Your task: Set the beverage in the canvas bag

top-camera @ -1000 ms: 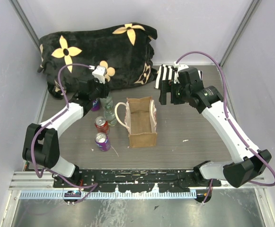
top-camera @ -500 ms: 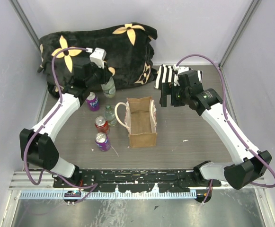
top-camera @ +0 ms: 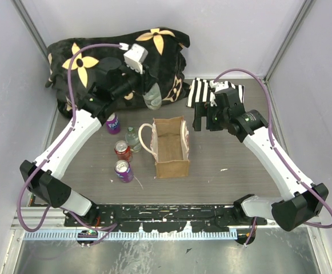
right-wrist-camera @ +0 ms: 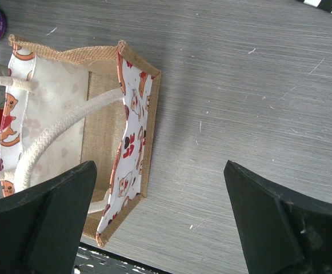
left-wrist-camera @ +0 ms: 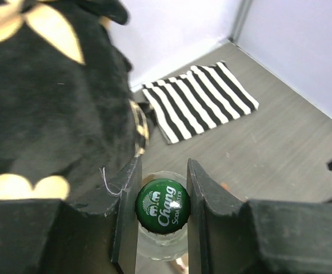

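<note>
Left wrist — green-capped bottle (left-wrist-camera: 162, 206), centred between left jaws, gripped

On the grey wood-grain table (top-camera: 234, 154): black flowered blanket (top-camera: 91, 51) heaped along the far left; striped cloth (top-camera: 200, 91) flat at the far middle; canvas bag (top-camera: 170, 149) upright in the centre, mouth open. Left of the bag, standing in a loose line from far to near: purple can (top-camera: 113, 123), clear bottle (top-camera: 132, 137), red can (top-camera: 122, 150), second purple can (top-camera: 123, 170)
</note>
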`<control>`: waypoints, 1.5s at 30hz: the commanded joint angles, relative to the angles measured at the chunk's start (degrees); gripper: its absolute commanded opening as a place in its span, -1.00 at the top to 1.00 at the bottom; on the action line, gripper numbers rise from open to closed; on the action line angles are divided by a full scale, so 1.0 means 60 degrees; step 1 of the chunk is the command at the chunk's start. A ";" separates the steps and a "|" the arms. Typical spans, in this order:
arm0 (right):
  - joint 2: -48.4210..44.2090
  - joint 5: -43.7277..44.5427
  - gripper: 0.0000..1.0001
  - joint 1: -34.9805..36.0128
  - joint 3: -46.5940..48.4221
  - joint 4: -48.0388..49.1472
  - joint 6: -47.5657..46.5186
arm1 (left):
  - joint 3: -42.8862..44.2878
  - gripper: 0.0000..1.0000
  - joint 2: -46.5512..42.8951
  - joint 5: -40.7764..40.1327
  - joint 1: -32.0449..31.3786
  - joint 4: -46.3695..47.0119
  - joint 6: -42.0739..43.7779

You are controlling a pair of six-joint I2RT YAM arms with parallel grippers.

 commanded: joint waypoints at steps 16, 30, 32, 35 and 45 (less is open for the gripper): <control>-0.0821 0.0184 -1.00 0.0002 -0.0650 0.0928 0.0573 | -0.1111 1.00 0.0468 -0.0595 -0.2512 0.1774 -0.0292; -0.1156 0.0273 -1.00 -0.0007 -0.1379 0.1037 0.0701 | -0.2383 1.00 0.1293 -0.1036 -0.2600 0.3356 -0.1119; -0.1194 0.0273 -1.00 -0.0005 -0.1471 0.1037 0.0711 | -0.2499 1.00 0.1426 -0.1108 -0.2602 0.3566 -0.1212; -0.1243 0.0325 -1.00 -0.0012 -0.1571 0.1037 0.0668 | -0.2624 1.00 0.1618 -0.1173 -0.2589 0.3870 -0.1296; -0.1007 0.0136 -1.00 -0.0017 -0.1885 0.1279 0.0656 | -0.3023 1.00 0.2239 -0.1466 -0.2601 0.4846 -0.1226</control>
